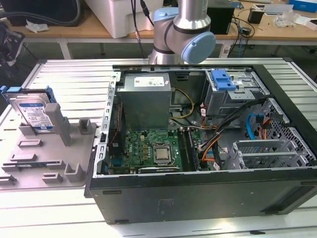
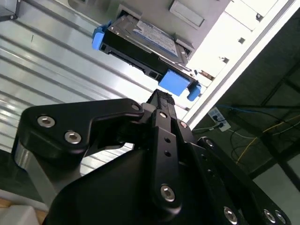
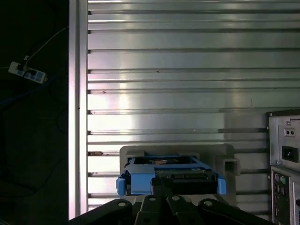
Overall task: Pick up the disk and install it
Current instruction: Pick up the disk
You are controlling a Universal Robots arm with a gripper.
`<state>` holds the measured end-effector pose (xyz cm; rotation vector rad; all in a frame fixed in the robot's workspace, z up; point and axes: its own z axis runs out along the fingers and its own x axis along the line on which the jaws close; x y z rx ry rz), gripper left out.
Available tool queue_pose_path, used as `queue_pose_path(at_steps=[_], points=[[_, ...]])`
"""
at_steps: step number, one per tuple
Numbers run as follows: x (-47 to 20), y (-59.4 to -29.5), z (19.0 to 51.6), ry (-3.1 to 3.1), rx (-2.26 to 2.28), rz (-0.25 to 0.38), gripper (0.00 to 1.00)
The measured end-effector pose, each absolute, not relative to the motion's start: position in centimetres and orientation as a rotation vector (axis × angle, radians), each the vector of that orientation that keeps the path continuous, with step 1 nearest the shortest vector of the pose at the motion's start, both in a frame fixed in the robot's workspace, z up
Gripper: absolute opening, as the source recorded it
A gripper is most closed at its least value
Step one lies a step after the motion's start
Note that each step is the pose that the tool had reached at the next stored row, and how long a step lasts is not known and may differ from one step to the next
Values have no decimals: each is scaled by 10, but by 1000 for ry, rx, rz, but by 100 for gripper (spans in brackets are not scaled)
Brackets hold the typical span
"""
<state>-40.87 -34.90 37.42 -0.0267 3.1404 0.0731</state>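
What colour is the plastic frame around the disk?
Blue. The frame round the disk shows best in the second wrist view.

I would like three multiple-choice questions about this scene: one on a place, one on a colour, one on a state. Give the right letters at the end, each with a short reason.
1. Where is the disk?
A. In a drive bay inside the case.
B. In the grey holder, at the exterior view's left of the computer case.
C. On the floor.

2. What colour is the carrier frame round the disk?
A. Red.
B. Yellow.
C. Blue.

3. In what state is the computer case?
A. Lying open, with its inside showing.
B. Closed with a side panel.
C. Wrapped in foil.

Answers:
1 B: the disk stands on its edge in the holder, outside the case.
2 C: blue edges show in both wrist views.
3 A: the motherboard is plainly seen inside.
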Motion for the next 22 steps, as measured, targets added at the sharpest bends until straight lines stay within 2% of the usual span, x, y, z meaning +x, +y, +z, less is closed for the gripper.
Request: queue_pose_path(at_steps=[9,12,13,14,17,18,22], points=[[-409,-349,374,3162,-348,74,11],[-409,-349,373,3160,-462,74,29],[-409,-349,373,3158,-495,73,29],[-409,-349,373,3156,-521,73,36],[-409,-349,373,3149,-609,73,42],[-409,-349,373,3145,-638,72,48],[-409,-349,372,3117,-781,68,48]])
